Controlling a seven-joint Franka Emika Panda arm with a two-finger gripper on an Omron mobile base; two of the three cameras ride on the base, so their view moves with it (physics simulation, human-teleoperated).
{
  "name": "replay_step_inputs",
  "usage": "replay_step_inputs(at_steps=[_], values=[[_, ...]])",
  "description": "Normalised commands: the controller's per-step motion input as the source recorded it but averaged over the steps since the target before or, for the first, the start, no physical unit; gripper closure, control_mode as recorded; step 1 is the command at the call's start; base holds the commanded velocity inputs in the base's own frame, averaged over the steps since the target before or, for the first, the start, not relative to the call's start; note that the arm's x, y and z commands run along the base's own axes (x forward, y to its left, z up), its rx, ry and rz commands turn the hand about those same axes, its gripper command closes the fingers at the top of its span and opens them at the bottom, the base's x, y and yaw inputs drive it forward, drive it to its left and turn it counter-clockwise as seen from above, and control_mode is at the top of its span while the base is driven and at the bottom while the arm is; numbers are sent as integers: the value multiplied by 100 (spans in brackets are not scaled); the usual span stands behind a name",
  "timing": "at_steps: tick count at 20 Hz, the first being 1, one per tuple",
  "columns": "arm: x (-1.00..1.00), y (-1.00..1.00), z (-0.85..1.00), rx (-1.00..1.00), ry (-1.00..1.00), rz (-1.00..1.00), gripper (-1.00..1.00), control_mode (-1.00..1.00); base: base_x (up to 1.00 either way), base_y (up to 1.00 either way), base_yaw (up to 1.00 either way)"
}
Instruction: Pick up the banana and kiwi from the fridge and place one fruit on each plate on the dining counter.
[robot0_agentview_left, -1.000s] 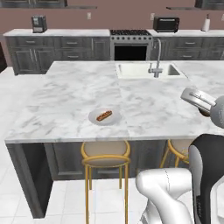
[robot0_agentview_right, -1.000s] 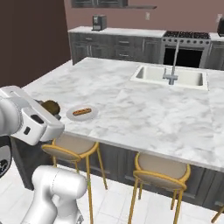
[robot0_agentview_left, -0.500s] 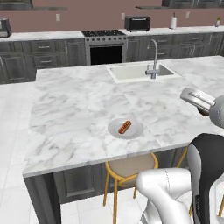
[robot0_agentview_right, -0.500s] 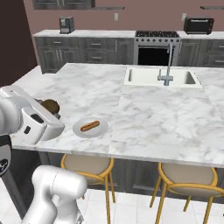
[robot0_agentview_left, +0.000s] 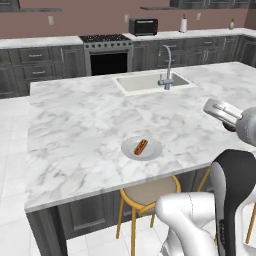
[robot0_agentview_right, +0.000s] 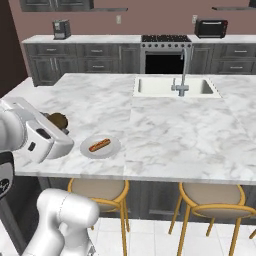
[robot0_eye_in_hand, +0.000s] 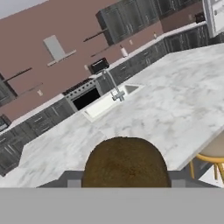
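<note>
Now claw (robot0_agentview_right: 60, 125) clamped on kiwi (robot0_eye_in_hand: 125, 162), near plate (robot0_agentview_right: 100, 147) on dining counter (robot0_agentview_right: 165, 135).

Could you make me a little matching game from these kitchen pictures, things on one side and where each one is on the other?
Things:
1. kiwi
2. plate
3. tap
4. toaster oven

Places:
A. on the wall counter at the back, right of the stove
B. held in the robot's pincer
C. at the sink set into the dining counter
D. near the front edge of the marble top, bearing a red-orange strip of food

Pairs: 1-B, 2-D, 3-C, 4-A
</note>
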Motion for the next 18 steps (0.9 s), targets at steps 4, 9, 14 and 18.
replay_step_inputs(at_steps=[4,9,14,18], values=[[100,1,-9,4,36,9,100,-100,0,0,0],[100,10,-45,0,41,16,100,-100,0,0,0],[88,22,-74,-4,37,19,100,-100,0,0,0],[59,14,-74,-4,26,17,100,-100,0,0,0]])
